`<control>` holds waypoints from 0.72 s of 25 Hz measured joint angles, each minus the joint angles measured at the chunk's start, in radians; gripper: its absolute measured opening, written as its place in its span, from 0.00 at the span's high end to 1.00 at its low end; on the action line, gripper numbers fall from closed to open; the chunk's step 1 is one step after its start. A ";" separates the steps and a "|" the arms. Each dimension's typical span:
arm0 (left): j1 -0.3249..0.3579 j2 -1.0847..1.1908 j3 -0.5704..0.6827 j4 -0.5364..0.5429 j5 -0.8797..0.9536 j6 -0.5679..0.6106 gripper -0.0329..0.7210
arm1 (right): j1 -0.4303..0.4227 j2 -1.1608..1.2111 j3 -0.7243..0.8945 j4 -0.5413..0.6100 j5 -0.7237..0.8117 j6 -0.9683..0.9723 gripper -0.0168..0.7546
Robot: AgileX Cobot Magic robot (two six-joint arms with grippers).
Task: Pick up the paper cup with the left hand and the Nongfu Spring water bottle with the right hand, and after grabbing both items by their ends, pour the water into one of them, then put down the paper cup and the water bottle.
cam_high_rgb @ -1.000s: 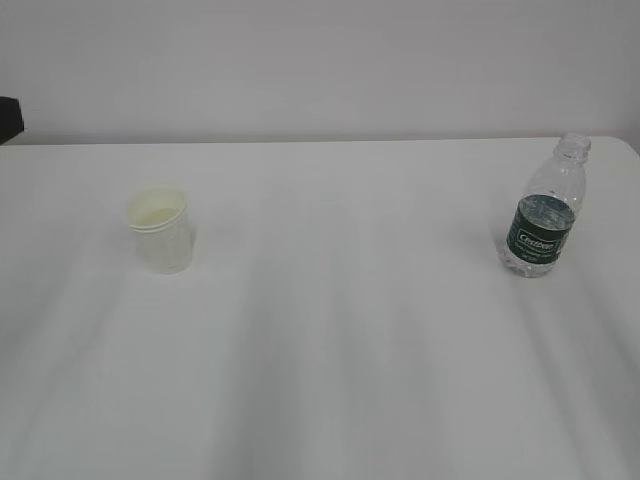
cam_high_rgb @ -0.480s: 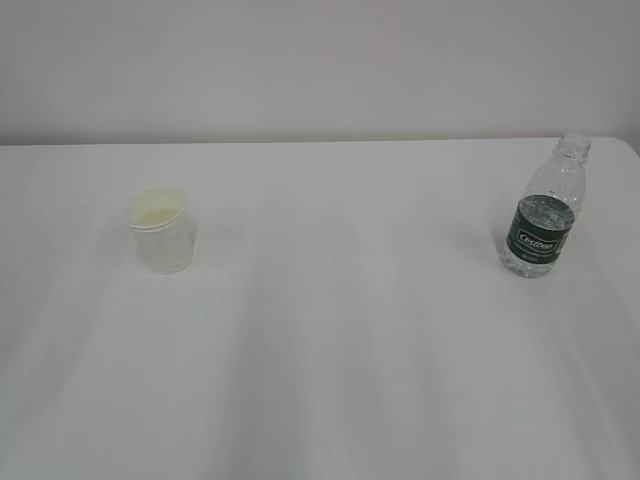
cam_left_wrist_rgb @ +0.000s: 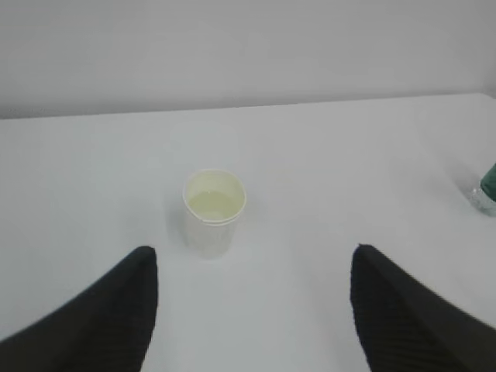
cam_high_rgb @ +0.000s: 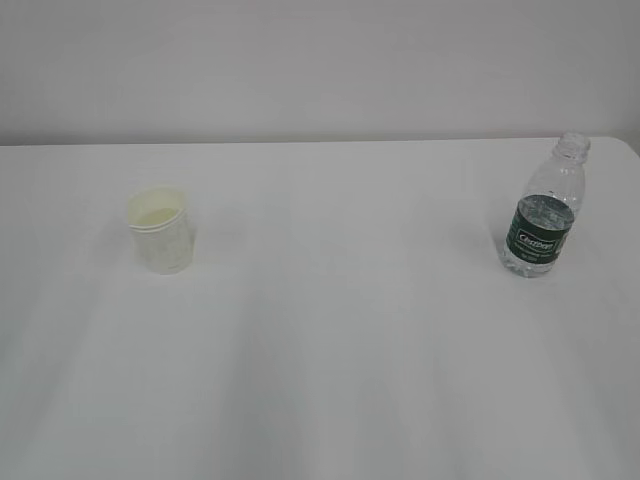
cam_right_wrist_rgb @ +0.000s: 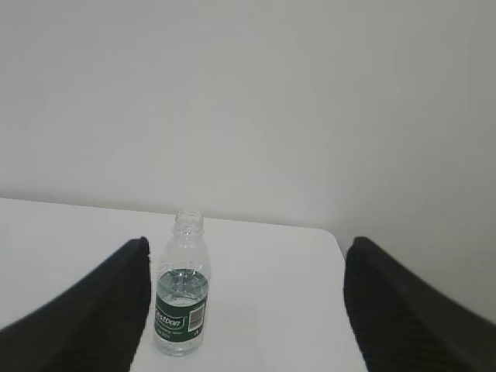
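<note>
Standing upright near the table's (cam_high_rgb: 330, 380) left edge, the paper cup (cam_high_rgb: 160, 230) sits untouched, and we see the water bottle (cam_high_rgb: 543, 208) upright, uncapped, close to the far right corner. Our left hand (cam_left_wrist_rgb: 252, 306) and right hand (cam_right_wrist_rgb: 244, 310) both hold their jaws wide apart, gripping nothing. The cup perhaps holds liquid; we cannot tell.

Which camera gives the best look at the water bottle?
The right wrist view: the water bottle stands upright, whole and close, label and open neck clear. The exterior view shows it whole but smaller, at the table's right; the left wrist view catches only a sliver at its right edge.
</note>
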 joint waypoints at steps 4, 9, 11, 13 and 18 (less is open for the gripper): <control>0.000 -0.084 0.000 0.011 0.028 0.000 0.24 | 0.000 -0.072 0.000 0.009 0.083 0.000 0.21; 0.000 -0.198 0.000 0.028 0.133 0.000 0.26 | 0.000 -0.160 0.000 0.047 0.181 0.000 0.21; 0.000 -0.243 0.000 0.057 0.183 0.000 0.26 | 0.000 -0.187 0.000 0.053 0.224 0.000 0.21; 0.000 -0.281 0.000 0.082 0.228 0.017 0.26 | 0.000 -0.206 0.000 0.058 0.259 0.000 0.21; 0.000 -0.369 0.000 0.088 0.393 0.045 0.26 | 0.000 -0.224 -0.059 0.081 0.403 0.000 0.21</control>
